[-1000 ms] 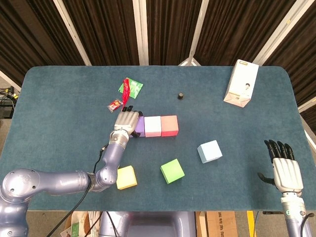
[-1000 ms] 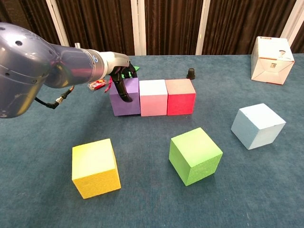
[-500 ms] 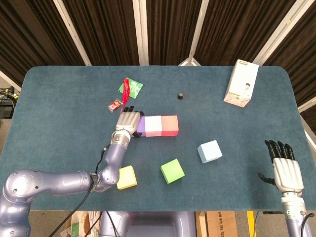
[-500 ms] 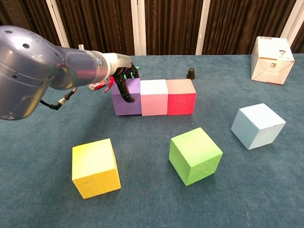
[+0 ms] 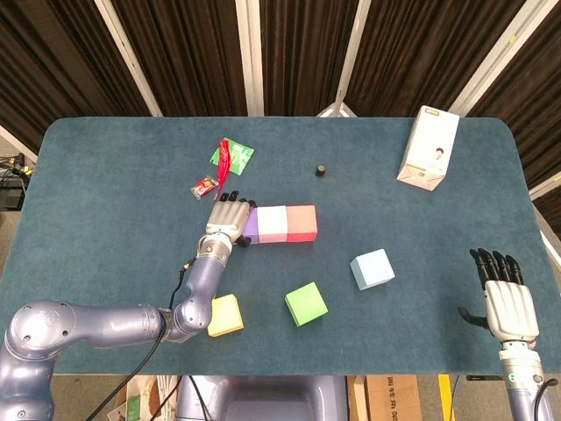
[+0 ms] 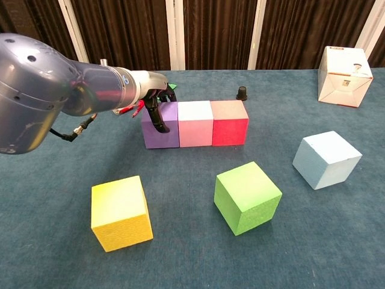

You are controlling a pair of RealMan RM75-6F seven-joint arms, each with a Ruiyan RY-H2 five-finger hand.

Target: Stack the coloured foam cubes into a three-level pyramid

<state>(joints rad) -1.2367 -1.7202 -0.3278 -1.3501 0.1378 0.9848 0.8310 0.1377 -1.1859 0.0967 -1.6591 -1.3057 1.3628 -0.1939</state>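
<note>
In the head view, the left hand [image 5: 230,218] is lying a touch nearer the pink cube [image 5: 272,224] than a second ago, its dark fingers draping over the purple cube [image 5: 249,227], pressing on it rather than lifting it. The purple cube has closed up flush against the pink cube, which is touching the red cube [image 5: 301,222]. That row's long axis is running straight left to right. The right hand [image 5: 507,303] is hanging well right of the row with fingers extended and slightly apart, holding nothing.

In the chest view, the left hand [image 6: 155,106] is curling its thumb [image 6: 157,119] down the purple cube's [image 6: 161,129] front face. The yellow cube [image 6: 121,212], green cube [image 6: 247,197] and light blue cube [image 6: 326,159] are sitting in front of the row, unmoved.
</note>
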